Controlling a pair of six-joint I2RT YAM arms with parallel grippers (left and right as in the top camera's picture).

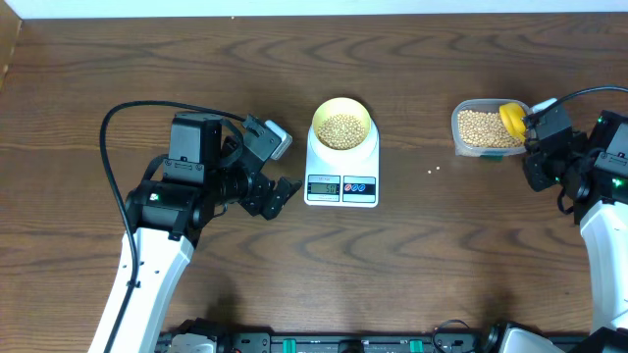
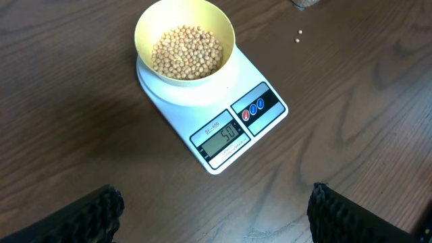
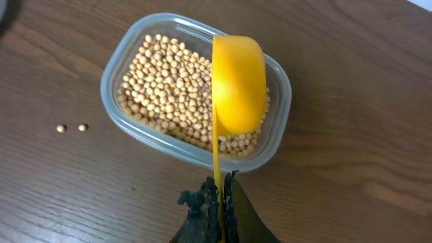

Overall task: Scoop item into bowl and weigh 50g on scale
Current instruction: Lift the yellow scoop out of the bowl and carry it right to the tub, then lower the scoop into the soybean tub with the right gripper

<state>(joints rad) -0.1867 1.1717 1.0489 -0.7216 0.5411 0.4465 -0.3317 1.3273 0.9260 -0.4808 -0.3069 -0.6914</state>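
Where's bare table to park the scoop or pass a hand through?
Free: strip between scale and tub, with two stray beans; bare table on the scale's display side; far strip beyond the bowl. Crowded: left of scale, where the open left end effector sits, and at the tub, right end effector holding the scoop.

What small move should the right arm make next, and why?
Probably set the bright yellow scoop down in the clear plastic tub and open the right gripper: the white digital scale seems to read 50 under the pale yellow bowl of tan beans.
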